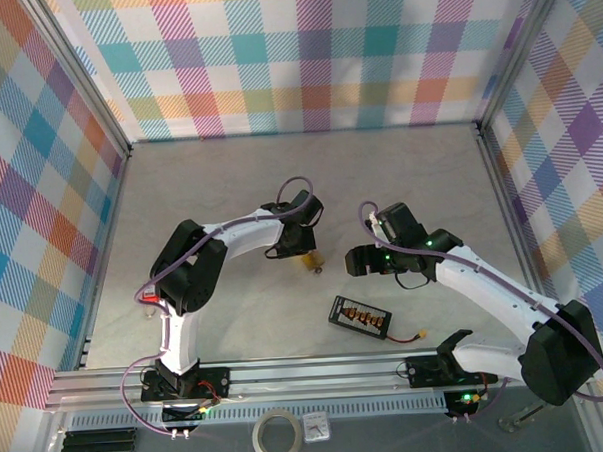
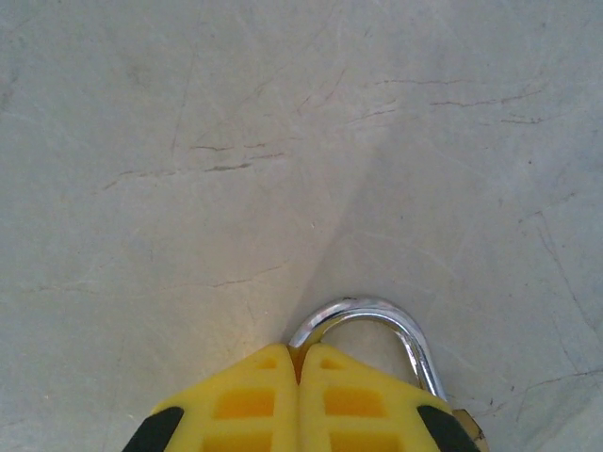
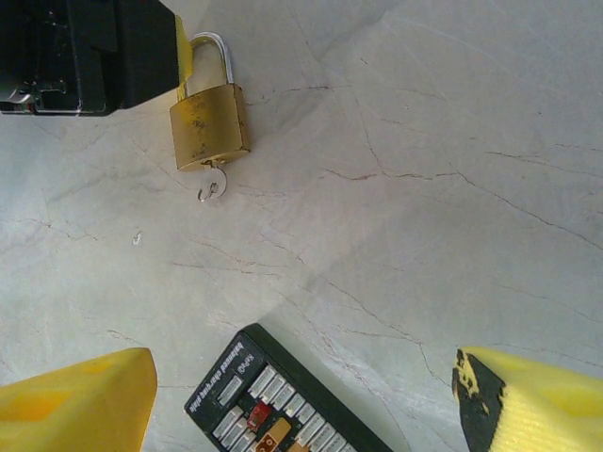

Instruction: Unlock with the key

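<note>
A brass padlock (image 3: 209,125) with a silver shackle (image 2: 377,318) lies on the grey table. A small silver key (image 3: 213,184) sticks out of the bottom of the padlock's body. My left gripper (image 2: 300,356) is shut on the padlock at the shackle's left leg, its yellow fingers (image 2: 245,400) pressed together. In the top view the padlock (image 1: 310,260) shows just under the left gripper (image 1: 304,248). My right gripper (image 3: 301,377) is open and holds nothing; it hovers to the right of the lock, wide yellow fingers (image 3: 80,403) apart. The top view has the right gripper (image 1: 355,262) a short way from the padlock.
A black balance charging board (image 1: 360,317) with a lead and yellow plug (image 1: 419,336) lies near the front, below the right gripper, and its corner (image 3: 273,395) sits between the open fingers. A tape roll (image 1: 277,434) rests beyond the front rail. Metal frame rails edge the table.
</note>
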